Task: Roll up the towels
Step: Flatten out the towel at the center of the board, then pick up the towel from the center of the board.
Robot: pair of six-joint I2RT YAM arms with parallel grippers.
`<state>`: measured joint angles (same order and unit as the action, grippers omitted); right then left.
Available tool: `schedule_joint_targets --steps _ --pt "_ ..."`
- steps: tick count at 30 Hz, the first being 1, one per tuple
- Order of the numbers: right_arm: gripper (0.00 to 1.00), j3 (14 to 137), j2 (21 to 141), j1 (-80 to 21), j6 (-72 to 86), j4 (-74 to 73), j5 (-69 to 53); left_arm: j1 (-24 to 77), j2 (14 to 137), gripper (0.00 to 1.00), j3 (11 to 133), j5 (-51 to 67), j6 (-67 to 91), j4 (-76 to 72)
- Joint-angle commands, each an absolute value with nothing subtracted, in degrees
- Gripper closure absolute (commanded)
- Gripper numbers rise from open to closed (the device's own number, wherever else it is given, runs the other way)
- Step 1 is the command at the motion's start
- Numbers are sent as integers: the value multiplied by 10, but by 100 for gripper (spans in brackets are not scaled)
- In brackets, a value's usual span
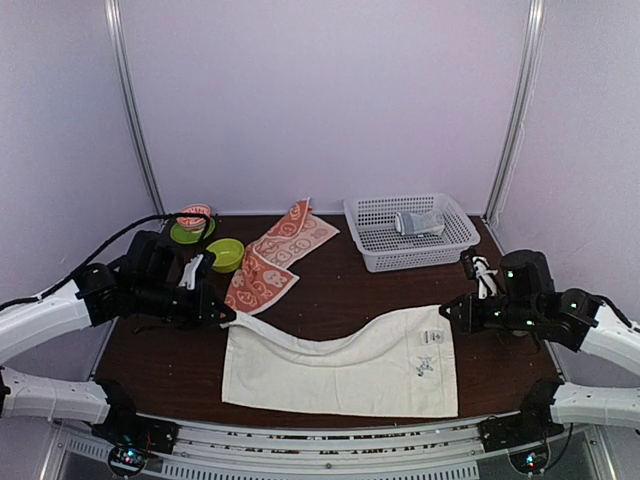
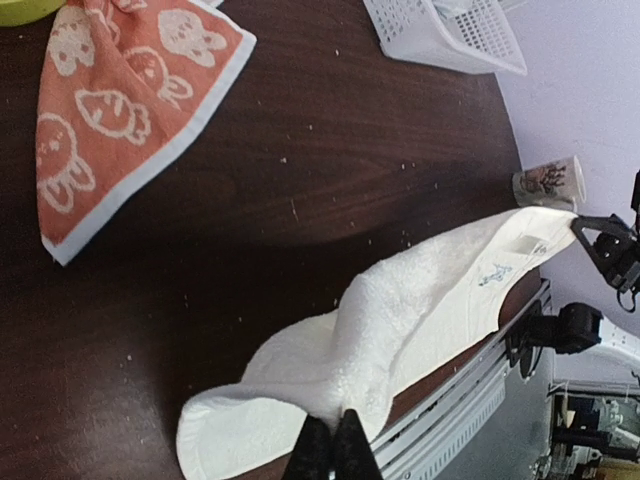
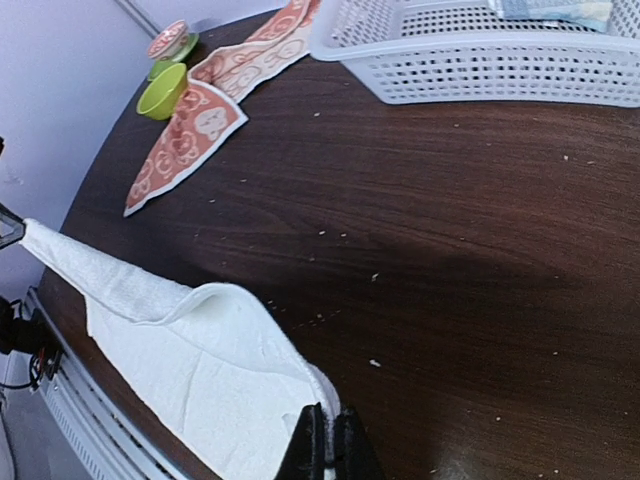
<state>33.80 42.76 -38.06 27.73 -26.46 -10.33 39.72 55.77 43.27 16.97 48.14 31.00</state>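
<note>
Your left fingers (image 2: 318, 452) and right fingers (image 3: 313, 448) each clench a far corner of the white towel (image 1: 340, 370), stretching its edge between them above the tabletop (image 1: 400, 300), likely to fold before rolling. Orange towel (image 1: 275, 255) lies beyond the left fingers, untouched.

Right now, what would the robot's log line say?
left gripper: shut on white towel corner | right gripper: shut on other corner | orange towel: not rolled

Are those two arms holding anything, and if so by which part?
Both hold the cream towel: the left end effector pinches its far left corner, the right end effector its far right corner.
</note>
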Motion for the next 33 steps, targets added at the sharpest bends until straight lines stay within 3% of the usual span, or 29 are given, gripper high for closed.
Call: schedule_joint_targets --steps 1,14,20,33 --pt "100 347 479 -341 294 -202 -47 343 615 100 435 221 462 204" --pt "100 355 610 -290 308 -141 40 291 712 100 442 210 465 118" --pt "100 323 579 -291 301 -113 7 288 720 100 433 223 444 117" --pt "100 285 485 -294 380 -249 9 287 691 100 364 227 449 98"
